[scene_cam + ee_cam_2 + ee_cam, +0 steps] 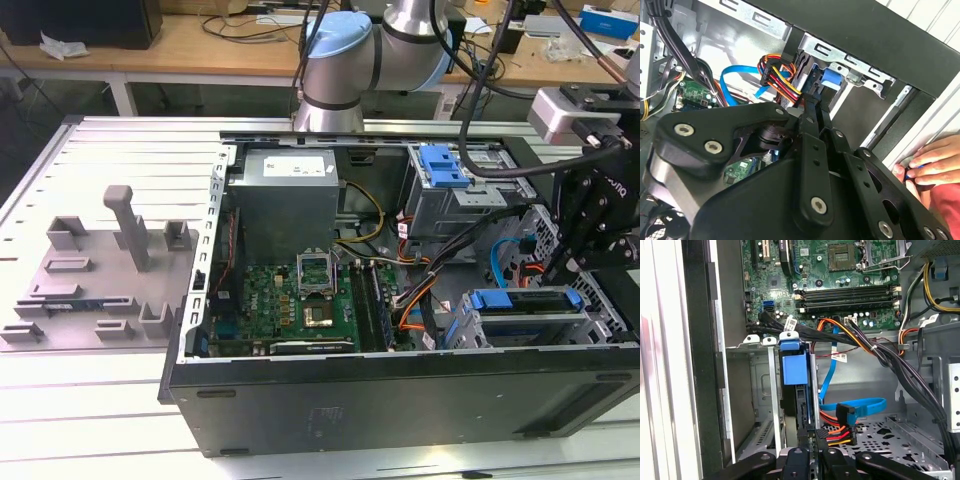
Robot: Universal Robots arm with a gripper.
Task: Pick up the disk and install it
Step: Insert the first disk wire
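End effector [811,456] is narrow, fingers nearly together, tips at the edge of the disk [794,370]. I see the disk standing on edge in the drive cage [771,390] inside the computer case [400,400], blue carrier showing.

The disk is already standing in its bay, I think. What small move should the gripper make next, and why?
Probably a short, slow push straight along the bay. In the first wrist view the disk stands inside it, in line with the gripper, and coloured cables lie close beside it. A person's hands are out beyond the case, so go slowly.
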